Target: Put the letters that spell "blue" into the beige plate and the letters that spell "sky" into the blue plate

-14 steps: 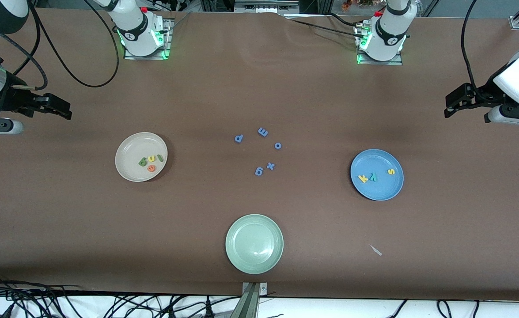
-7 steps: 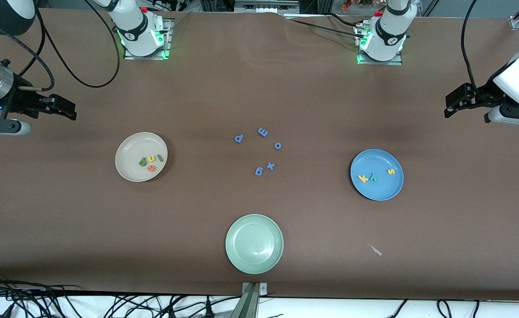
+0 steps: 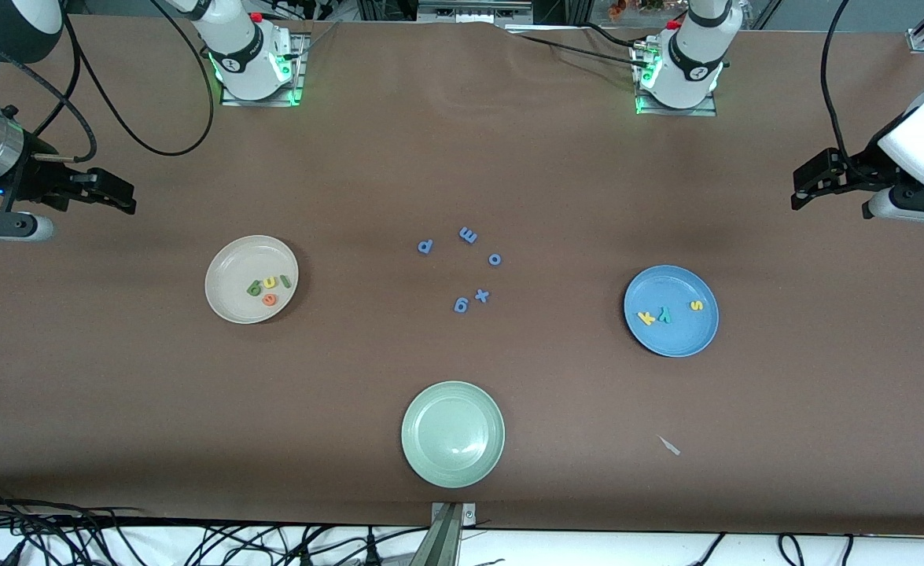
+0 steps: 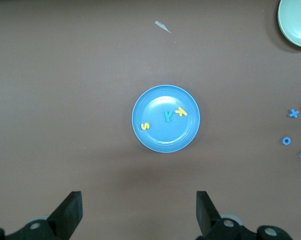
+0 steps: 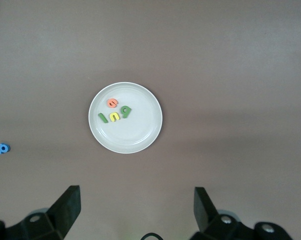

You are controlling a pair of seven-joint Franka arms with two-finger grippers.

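The beige plate (image 3: pixel 222 271) lies toward the right arm's end and holds the green b (image 3: pixel 255 288), yellow u (image 3: pixel 270 281), dark green l (image 3: pixel 285 281) and orange e (image 3: pixel 270 299). The blue plate (image 3: pixel 678 338), toward the left arm's end, holds the yellow k (image 3: pixel 646 317), teal y (image 3: pixel 664 315) and yellow s (image 3: pixel 696 306). My right gripper (image 3: pixel 119 196) hangs open and empty over bare table by the edge, apart from the beige plate (image 5: pixel 135 135). My left gripper (image 3: pixel 801 192) is also open and empty, off to the side of the blue plate (image 4: pixel 165 137).
A pale green plate (image 3: pixel 453 433) sits near the front edge, with nothing in it. Several blue letters (image 3: pixel 468 234) lie scattered mid-table between the two filled plates. A small pale scrap (image 3: pixel 669 445) lies nearer the camera than the blue plate.
My right gripper has shifted a little toward the table's middle and then stopped. The left arm, plates and letters have not moved.
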